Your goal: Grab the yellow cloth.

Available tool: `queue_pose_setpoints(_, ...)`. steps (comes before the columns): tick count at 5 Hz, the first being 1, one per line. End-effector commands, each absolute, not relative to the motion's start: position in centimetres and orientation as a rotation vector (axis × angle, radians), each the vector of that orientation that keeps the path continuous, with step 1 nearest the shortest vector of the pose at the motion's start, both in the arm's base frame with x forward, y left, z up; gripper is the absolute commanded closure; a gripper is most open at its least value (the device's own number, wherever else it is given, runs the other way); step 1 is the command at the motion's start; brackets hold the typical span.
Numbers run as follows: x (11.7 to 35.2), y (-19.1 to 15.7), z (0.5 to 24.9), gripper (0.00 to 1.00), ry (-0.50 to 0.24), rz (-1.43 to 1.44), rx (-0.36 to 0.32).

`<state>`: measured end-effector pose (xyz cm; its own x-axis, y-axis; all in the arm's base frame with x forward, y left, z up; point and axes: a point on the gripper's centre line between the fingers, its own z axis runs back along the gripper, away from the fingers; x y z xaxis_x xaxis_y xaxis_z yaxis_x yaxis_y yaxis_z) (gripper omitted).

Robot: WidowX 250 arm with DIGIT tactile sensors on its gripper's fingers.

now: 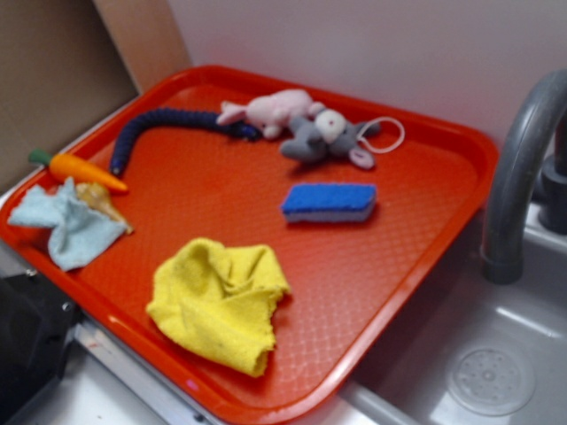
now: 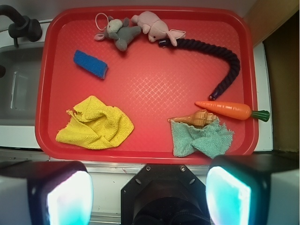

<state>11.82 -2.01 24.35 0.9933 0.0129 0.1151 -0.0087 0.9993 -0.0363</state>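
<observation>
Wrist view: the hand hung high above the tray's near edge, its two fingers spread wide with nothing between them, well apart from every object.
Yellow cloth: it lay crumpled on the red tray near one of the corners on the hand's side, bunched into folds with a frayed flap sticking out; nothing touched it.
Blue sponge: the sponge sat further in on the same side of the tray, apart from the cloth.
Pale blue cloth: a smaller rag lay at the opposite near corner, touching a shell, with a carrot just beyond.
Far edge: two soft toys and a dark rope lay along it, well clear.
Risk, wrong target: the hand was centred between the two cloths, so a straight drop would probably land on bare tray or drift toward the pale rag.
Risk, weak grip: pinching only the loose flap could let the cloth slide out.
Risk, tray rim: the cloth lay close to the raised rim, so a low approach might strike it or push the cloth along.
</observation>
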Motion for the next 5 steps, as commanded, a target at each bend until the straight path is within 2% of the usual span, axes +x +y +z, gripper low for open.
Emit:
queue_pose_setpoints(1, 11.8, -2.0, 24.3, 0.00, -0.116, 0.011, -0.036)
queue_pose_setpoints(2, 14.7, -4.6, 19.3, 0.00, -0.057, 0.104, 0.044)
queue_pose_setpoints(3, 16.1, -7.7, 14.4, 0.00, -0.048, 0.173, 0.003)
queue_pose_setpoints(4, 15.8, -9.4, 9.7, 0.00, -0.079, 0.166, -0.050)
queue_pose_setpoints(5, 15.7, -9.4, 4.9, 0.00, -0.101, 0.047, -0.122)
